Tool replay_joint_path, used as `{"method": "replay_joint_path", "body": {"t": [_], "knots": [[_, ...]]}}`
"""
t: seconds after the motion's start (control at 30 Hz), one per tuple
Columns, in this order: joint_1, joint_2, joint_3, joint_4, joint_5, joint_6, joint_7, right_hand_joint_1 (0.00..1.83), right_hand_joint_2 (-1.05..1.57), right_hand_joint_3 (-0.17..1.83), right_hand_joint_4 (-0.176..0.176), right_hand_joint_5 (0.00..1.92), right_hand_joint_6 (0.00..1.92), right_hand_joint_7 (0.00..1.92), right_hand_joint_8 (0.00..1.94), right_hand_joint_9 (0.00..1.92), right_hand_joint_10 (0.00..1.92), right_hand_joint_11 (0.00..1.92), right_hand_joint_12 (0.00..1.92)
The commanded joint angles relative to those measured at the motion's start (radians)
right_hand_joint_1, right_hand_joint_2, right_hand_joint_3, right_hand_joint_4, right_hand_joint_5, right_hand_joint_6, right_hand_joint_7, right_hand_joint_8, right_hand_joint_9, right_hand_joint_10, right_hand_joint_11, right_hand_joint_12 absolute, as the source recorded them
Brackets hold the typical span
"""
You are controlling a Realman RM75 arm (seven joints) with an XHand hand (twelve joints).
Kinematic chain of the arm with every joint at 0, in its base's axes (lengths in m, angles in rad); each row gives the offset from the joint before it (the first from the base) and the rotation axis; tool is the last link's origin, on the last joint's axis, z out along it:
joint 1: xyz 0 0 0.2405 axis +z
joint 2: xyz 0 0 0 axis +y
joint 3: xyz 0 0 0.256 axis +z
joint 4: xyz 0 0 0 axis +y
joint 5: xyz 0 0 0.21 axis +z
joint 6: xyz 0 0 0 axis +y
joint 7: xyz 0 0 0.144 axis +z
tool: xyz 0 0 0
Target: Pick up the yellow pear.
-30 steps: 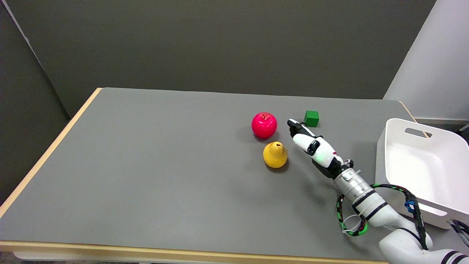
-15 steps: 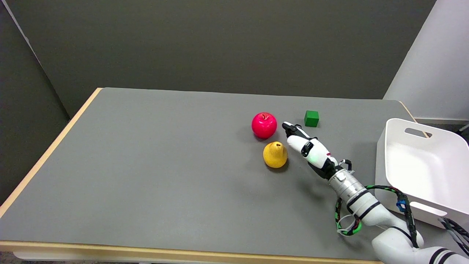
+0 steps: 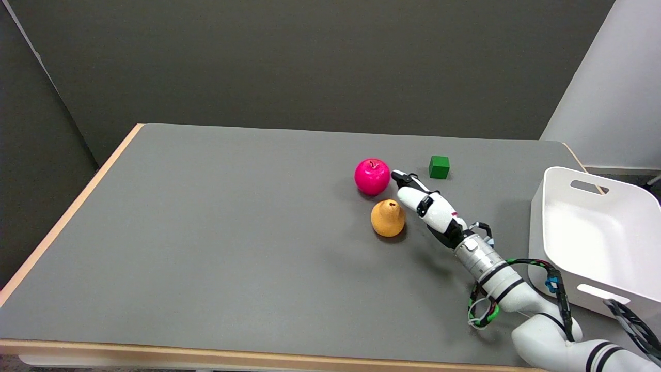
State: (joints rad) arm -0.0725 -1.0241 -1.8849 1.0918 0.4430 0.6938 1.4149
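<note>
While the right arm is reaching in from the lower right of the frame, the right hand (image 3: 428, 209) is stretching out up and to the left, sitting just right of the yellow pear (image 3: 388, 218). Its dark fingertips (image 3: 400, 177) are pointing toward the gap between the pear and the red apple (image 3: 372, 176), ending up just right of the apple. Honestly I can't tell if the hand is actually touching the pear; it's looking very close along the pear's right side, but it isn't wrapping around it. The fingers are lying stretched out together and nothing is sitting in them, so the hand is empty and released as far as I can see.

The pear is standing upright on the grey counter (image 3: 206, 232), a bit right of the middle of the frame, stem end up. The apple is sitting right above it in the picture, close but apart. A small green cube (image 3: 439, 167) is resting further right, near the counter's far edge, well apart from the fruit. A white bin (image 3: 547, 217) is sitting at the right edge of the frame, hanging partly past the counter's right side. Green and black cabling is looping around the arm's wrist section down at the lower right.
</note>
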Motion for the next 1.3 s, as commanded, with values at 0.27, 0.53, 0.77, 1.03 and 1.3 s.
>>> {"method": "replay_joint_path", "body": {"t": [0.27,0.53,0.77,1.03,1.3], "knots": [[0.122,-0.035,-0.065,-0.093,-0.031,-0.005,0.036,0.14,0.75,0.89,-0.058,0.04,0.26,0.0,0.07,0.0,0.0,0.0,0.0],[0.121,-0.035,-0.075,-0.106,-0.031,0.006,0.036,0.14,0.75,0.89,-0.058,0.04,0.26,0.0,0.07,0.0,0.0,0.0,0.0],[0.121,-0.035,-0.093,-0.112,-0.031,0.006,0.046,0.14,0.75,0.89,-0.058,0.04,0.26,0.0,0.07,0.0,0.0,0.0,0.0],[0.119,-0.035,-0.111,-0.114,-0.033,0.018,0.067,0.15,0.75,0.87,-0.059,0.04,0.26,0.0,0.07,0.0,0.0,0.0,0.0],[0.117,-0.036,-0.111,-0.131,-0.07,0.057,0.067,0.15,0.77,0.88,-0.05,0.03,0.27,0.0,0.09,0.0,0.03,0.0,0.0]]}}
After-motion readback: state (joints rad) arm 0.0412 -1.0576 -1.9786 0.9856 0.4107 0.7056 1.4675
